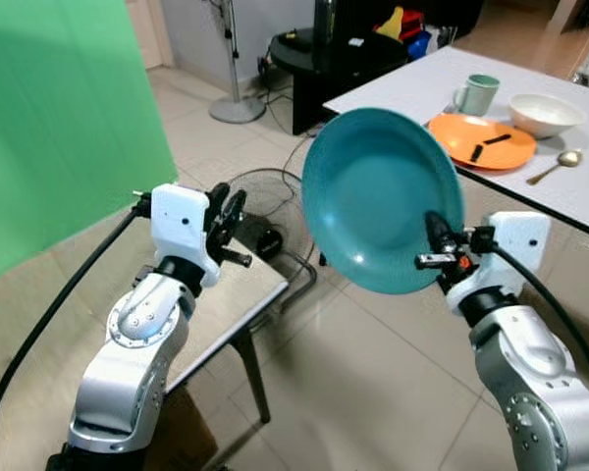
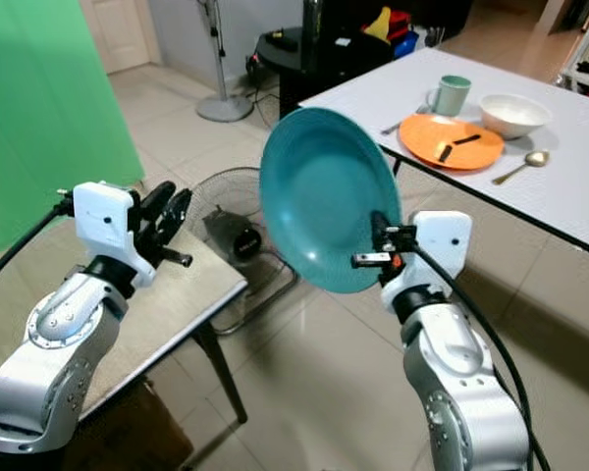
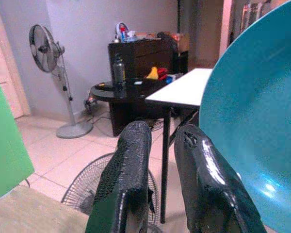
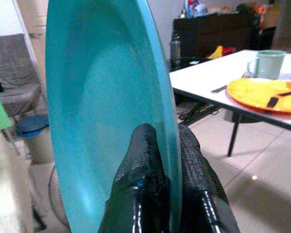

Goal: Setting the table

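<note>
The teal plate (image 1: 378, 196) stood nearly on edge, its lower rim pinched between the fingers of our right gripper (image 1: 438, 247). We judged that rim grip kept its face clear for laying it flat later. Going left to right: our left gripper (image 1: 228, 222) hovered empty, fingers slightly apart, over a small side table (image 2: 167, 304) beside the plate. Beyond the right gripper stood the white table (image 1: 422, 88), already set with an orange plate (image 1: 481, 140), mug (image 1: 476, 94), bowl (image 1: 545, 114) and spoon (image 1: 558, 164).
</note>
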`<state>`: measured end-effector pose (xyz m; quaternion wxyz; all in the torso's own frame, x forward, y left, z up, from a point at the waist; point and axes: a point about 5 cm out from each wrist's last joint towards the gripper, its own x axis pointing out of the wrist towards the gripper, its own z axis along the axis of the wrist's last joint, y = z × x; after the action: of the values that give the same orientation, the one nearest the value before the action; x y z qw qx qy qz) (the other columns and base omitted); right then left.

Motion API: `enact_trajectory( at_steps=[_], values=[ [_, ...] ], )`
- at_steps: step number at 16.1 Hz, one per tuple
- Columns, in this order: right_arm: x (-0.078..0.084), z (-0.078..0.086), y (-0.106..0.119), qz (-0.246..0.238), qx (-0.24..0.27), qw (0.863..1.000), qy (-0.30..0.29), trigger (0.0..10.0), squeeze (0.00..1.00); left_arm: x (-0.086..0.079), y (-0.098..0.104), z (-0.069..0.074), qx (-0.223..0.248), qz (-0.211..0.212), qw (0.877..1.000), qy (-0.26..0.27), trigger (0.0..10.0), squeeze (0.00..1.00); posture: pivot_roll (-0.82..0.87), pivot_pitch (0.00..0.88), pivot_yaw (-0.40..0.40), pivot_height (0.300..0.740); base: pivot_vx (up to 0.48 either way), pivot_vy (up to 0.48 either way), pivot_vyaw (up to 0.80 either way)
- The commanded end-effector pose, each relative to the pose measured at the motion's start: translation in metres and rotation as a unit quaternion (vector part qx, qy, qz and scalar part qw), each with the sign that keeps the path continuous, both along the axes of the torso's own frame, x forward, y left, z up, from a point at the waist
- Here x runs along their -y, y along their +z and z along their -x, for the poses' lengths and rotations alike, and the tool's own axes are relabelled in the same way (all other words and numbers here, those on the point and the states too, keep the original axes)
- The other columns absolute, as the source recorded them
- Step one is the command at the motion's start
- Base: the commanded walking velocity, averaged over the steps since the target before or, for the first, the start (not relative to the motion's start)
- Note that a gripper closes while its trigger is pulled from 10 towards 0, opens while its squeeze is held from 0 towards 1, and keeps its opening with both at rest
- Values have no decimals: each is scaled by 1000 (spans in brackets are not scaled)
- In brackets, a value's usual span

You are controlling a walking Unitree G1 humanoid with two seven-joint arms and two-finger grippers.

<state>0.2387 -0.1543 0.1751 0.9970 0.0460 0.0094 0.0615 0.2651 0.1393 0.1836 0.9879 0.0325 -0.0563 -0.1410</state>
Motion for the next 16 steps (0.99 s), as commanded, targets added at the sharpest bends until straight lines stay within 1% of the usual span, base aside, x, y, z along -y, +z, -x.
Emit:
enact_trajectory(
  at_steps=[1, 3, 4, 5, 13, 16],
  values=[
    [3, 1, 5, 1, 10, 1000, -7, 10000, 0, 2, 1, -1, 1, -3, 1000, -7, 10000, 0, 79, 0, 38, 740, 0, -296, 0],
    [4, 1, 5, -3, 8, 1000, -12, 10000, 0, 3, 1, -2, 1, -4, 1000, -8, 10000, 0, 79, 0, 40, 740, 0, -300, 0],
    [5, 0, 4, -5, 5, 1000, -17, 10000, 0, 2, -1, -3, -11, 11, 1000, -1, 10000, 0, 78, 0, 41, 740, 0, 0, 0],
    [5, 0, 4, -9, 1, 1000, -19, 10000, 0, 2, -1, -3, -9, 10, 1000, 1, 10000, 0, 78, 0, 41, 740, 0, 0, 0],
    [12, 2, 1, -23, -16, 999, -47, 10000, 0, 5, -3, -3, -4, 1, 1000, -24, 10000, 0, 67, 0, 46, 740, 0, 0, -795],
    [13, 2, 1, -27, -19, 998, -50, 10000, 0, 6, -4, -3, -3, 4, 1000, -30, 10000, 0, 64, 0, 46, 740, 275, 0, -800]
  ],
)
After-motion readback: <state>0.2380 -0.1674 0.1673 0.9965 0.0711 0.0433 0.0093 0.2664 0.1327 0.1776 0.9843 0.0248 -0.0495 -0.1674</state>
